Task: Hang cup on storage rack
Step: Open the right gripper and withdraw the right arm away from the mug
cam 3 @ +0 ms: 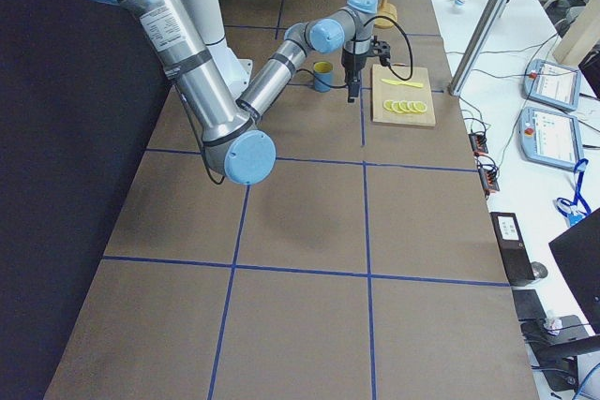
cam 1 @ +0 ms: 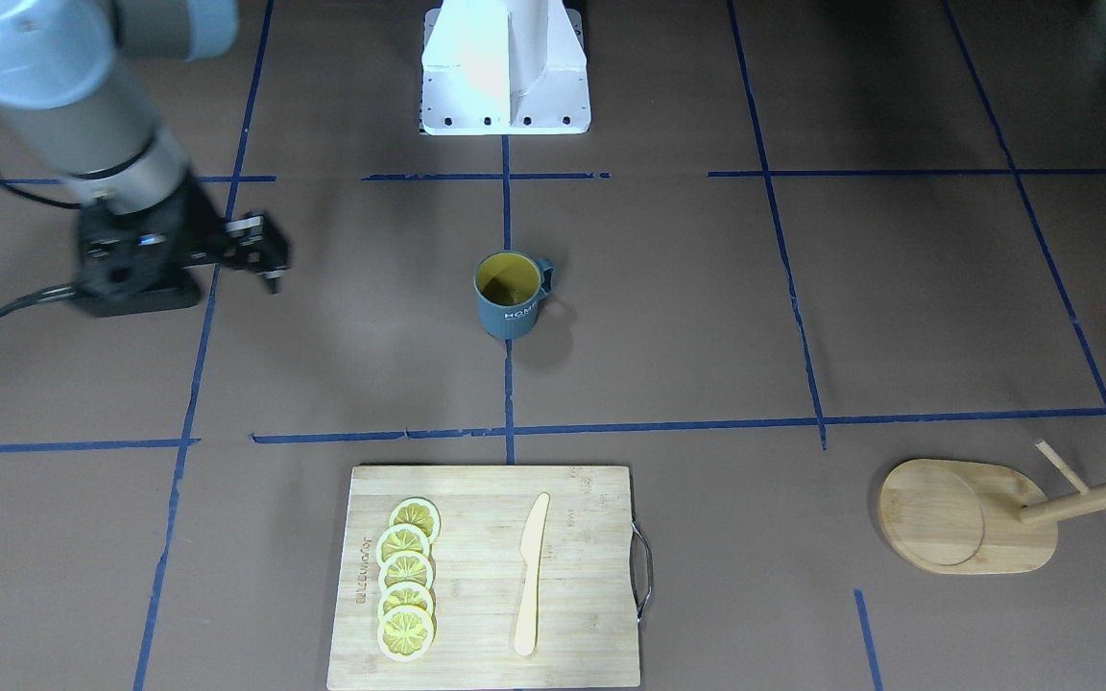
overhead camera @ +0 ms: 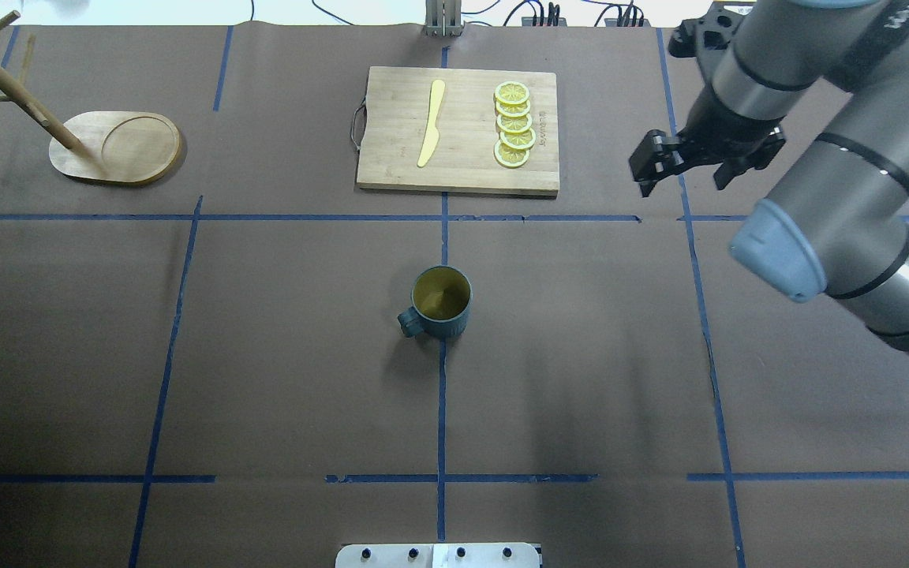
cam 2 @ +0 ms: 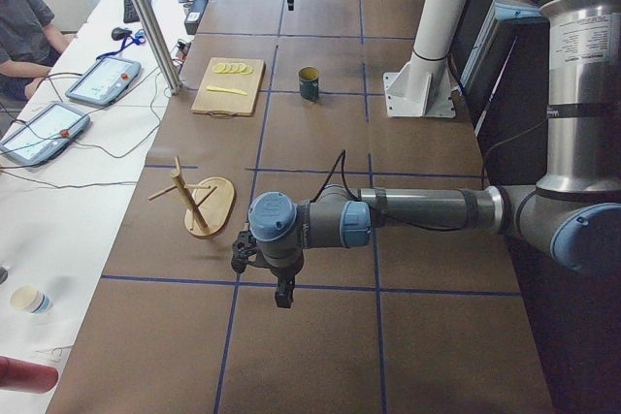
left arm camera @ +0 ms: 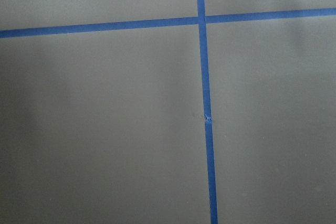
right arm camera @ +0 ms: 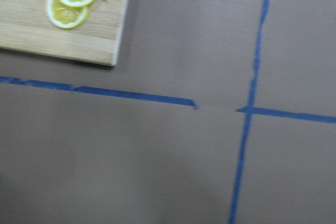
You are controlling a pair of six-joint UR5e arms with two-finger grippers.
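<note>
Cup, stiff and likely breakable, is offering its rim opposite the handle, while the right claw is hovering spread wide; the left claw is also spread wide.

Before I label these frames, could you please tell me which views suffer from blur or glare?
Right wrist view: motion-soft, the lemon slices and tape lines smeared. Front-facing view: the white robot base is blown out; the cup is sharp. Left wrist view: mildly soft, no glare.
</note>
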